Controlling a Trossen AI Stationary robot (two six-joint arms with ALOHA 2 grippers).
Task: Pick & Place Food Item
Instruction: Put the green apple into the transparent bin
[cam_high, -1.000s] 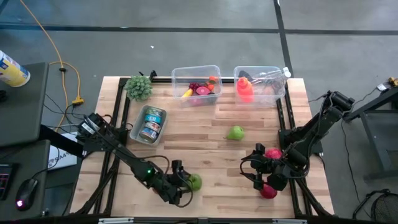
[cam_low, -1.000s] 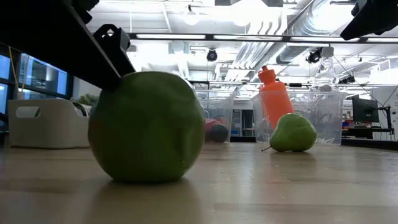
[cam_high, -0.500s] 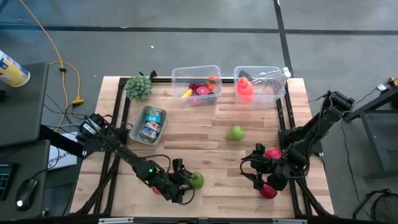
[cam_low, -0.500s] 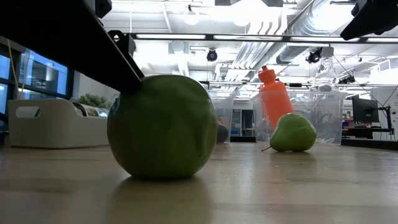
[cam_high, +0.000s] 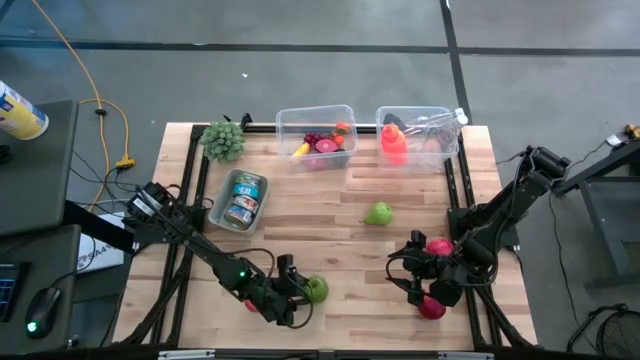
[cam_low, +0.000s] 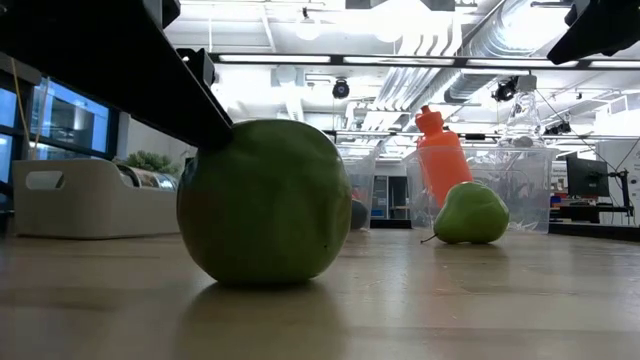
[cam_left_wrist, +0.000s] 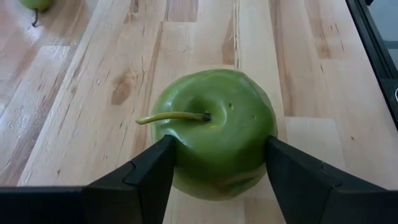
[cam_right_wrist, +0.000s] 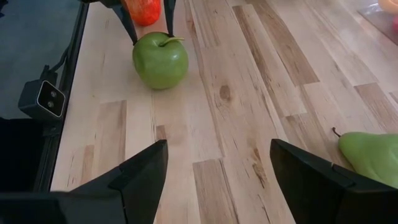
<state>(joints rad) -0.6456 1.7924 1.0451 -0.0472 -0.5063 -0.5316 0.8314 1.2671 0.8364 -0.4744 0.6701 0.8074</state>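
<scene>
A green apple (cam_left_wrist: 214, 140) with a curved stem sits on its base on the wooden table near the near edge (cam_high: 316, 290) (cam_low: 265, 205). My left gripper (cam_left_wrist: 214, 155) (cam_high: 300, 291) reaches in from the table's left and is shut on it. My right gripper (cam_right_wrist: 217, 158) (cam_high: 405, 272) is open and holds nothing. It hovers near the right edge between two red apples (cam_high: 438, 246) (cam_high: 432, 308). In its wrist view the green apple (cam_right_wrist: 160, 60) lies far ahead. A green pear (cam_high: 378, 213) (cam_low: 470, 213) lies on its side mid-table. My left gripper pinches the green apple between its two fingers (cam_left_wrist: 155, 171), one on each opposite side (cam_left_wrist: 264, 134) above its widest part. The fingers come slanting down from the table's left. The apple stands upright, stem up, its base on the table (cam_low: 265, 280).
At the far edge stand a clear bin of mixed food (cam_high: 318, 135) and a clear bin with an orange bottle (cam_high: 394, 143). A white tray of cans (cam_high: 240, 200) and a green leafy bunch (cam_high: 222, 140) sit far left. Bare wood lies between the two grippers.
In the low view the green apple has shifted a little toward the table's right and turned slightly, with my left gripper's finger staying against it. Most of this happened in the first half second. My right arm has kept still.
</scene>
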